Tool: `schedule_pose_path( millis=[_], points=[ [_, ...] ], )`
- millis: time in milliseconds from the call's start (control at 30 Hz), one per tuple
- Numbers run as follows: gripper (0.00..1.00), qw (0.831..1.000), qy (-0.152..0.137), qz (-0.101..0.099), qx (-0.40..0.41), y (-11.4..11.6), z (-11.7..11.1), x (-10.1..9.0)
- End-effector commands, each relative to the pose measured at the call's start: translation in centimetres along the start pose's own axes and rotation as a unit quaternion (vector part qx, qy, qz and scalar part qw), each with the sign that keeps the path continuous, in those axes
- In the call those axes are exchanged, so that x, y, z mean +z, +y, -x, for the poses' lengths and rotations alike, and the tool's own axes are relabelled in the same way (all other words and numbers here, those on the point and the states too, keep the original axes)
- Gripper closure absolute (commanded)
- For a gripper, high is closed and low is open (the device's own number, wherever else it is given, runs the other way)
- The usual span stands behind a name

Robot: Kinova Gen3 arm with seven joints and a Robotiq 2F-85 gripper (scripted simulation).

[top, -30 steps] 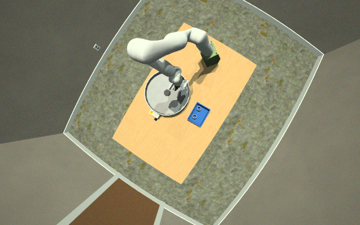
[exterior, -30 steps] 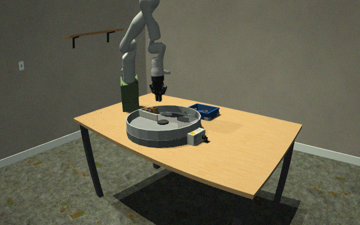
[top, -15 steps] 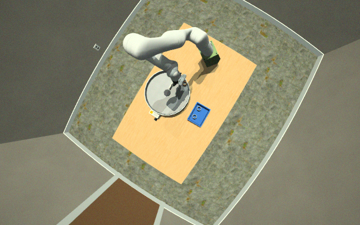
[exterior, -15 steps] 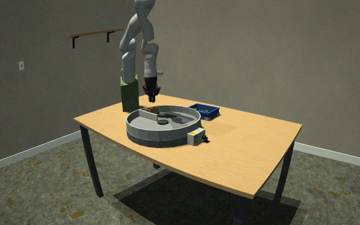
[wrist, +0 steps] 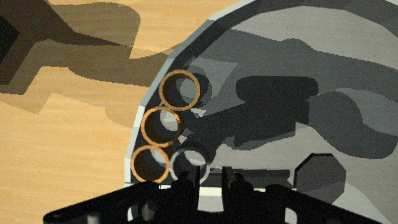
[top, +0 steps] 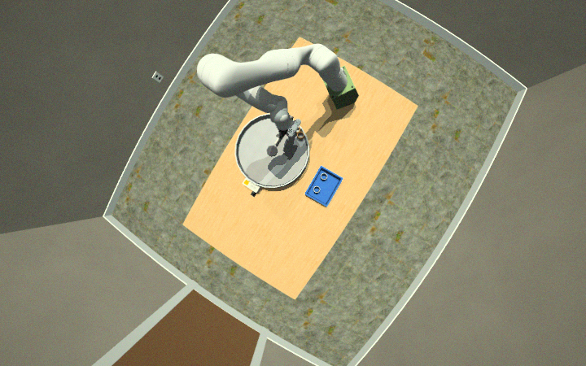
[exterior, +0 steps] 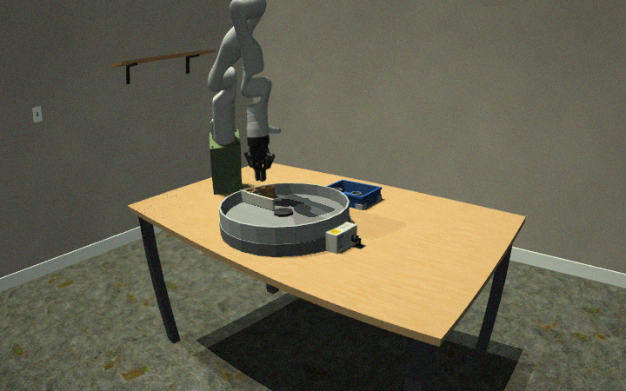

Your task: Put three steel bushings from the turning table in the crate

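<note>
Steel bushing [wrist: 190, 165] sits on the turning table [wrist: 320, 100] one bushing in from its rim, right below the gripper [wrist: 210, 182], whose fingers are nearly pressed together with nothing between them. Just left of it, three brass-colored bushings [wrist: 161, 126] line the rim in a touching row. Over on the right of the wooden table [exterior: 417, 253], the blue crate [top: 324, 185] has two steel bushings [top: 320, 180] in it.

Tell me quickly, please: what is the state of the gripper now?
Gripper: fingers nearly closed, holding nothing, above the bushings at the turning table's rim.
</note>
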State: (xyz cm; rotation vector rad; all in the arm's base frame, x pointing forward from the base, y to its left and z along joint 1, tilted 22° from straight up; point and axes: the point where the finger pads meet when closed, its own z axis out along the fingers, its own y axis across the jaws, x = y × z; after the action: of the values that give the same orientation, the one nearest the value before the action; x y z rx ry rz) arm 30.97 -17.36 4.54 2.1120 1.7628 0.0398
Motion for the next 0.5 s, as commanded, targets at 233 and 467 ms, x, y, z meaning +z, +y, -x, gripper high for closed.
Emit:
schedule_pose_path(
  millis=[233,467],
  points=[
    [0.82,1.000,0.000,-0.007,0.004,-0.57,0.15,0.72],
    [0.82,1.000,0.000,-0.007,0.005,-0.55,0.22,1.51]
  ],
)
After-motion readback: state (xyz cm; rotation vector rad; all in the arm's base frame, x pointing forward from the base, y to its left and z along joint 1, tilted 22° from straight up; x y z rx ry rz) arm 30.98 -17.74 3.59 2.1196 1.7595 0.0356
